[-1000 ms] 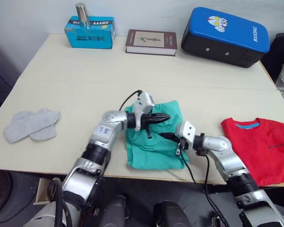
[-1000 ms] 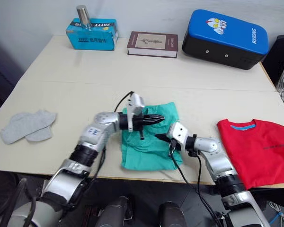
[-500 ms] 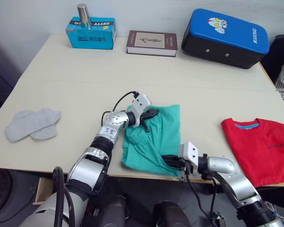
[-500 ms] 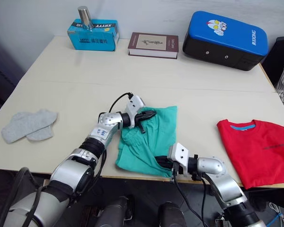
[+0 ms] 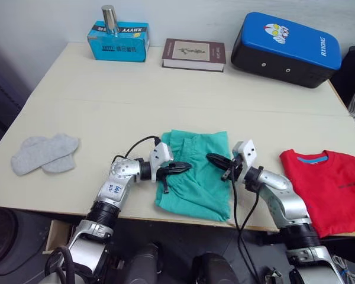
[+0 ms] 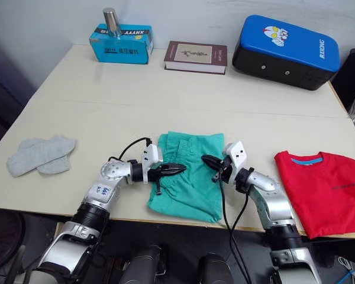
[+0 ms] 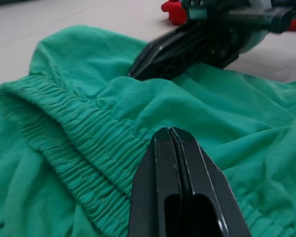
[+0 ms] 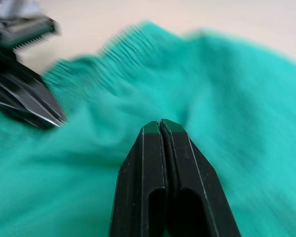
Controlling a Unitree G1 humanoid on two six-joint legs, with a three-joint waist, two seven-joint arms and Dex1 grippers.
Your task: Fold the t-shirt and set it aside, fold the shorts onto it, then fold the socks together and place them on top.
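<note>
Shorts (image 5: pixel 198 177) lie rumpled at near-centre worktop (image 5: pixel 165 100), soft and floppy; left claw (image 5: pixel 183 168) and right claw (image 5: pixel 214 158), both pinched together empty, should grip the waistband edge.

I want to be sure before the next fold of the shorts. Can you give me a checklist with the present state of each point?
1. Shorts lie flat on the table: not ok, rumpled, near edge at the table's front edge.
2. Left end effector over the shorts: ok, fingers shut.
3. Right end effector over the shorts: ok, fingers shut.
4. Either holds cloth: cannot tell.
5. T-shirt set aside: ok, right of the shorts.
6. Socks out of the way: ok, far left.
</note>
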